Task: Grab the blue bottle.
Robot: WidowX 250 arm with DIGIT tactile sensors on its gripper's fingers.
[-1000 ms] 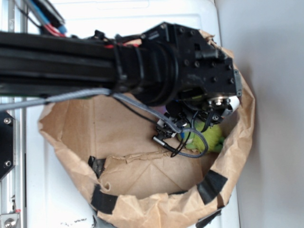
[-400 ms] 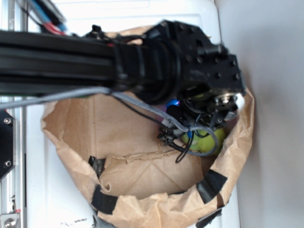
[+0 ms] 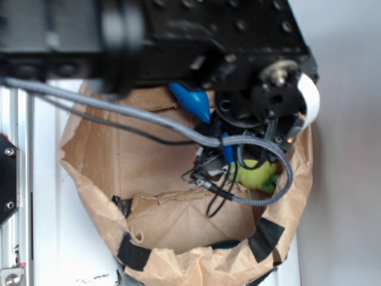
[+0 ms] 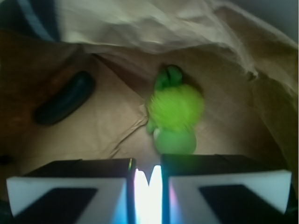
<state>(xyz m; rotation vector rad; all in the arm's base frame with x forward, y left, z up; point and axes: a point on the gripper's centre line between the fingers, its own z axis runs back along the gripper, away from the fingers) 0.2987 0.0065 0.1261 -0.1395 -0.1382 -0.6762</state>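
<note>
While one second ago my arm was lower inside the paper bag [image 3: 89, 179], it is now raised. My tool [image 4: 148, 186] is clenched on the blue bottle [image 3: 191, 101], held above the bag floor. At right, the green plush [image 4: 175, 112] stays below.

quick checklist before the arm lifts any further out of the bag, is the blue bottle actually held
1. Bottle in the gripper: ok. The pads are shut on a narrow bright strip.
2. Bottle raised: ok. The blue bottle hangs under the wrist, above the bag floor.
3. Hold centred on the bottle: cannot tell; the arm hides the contact.
4. Green plush left behind: ok, it lies on the bag floor.
5. Dark object clear of the gripper: ok.
6. Paper bag rim clear of the bottle: cannot tell.
</note>
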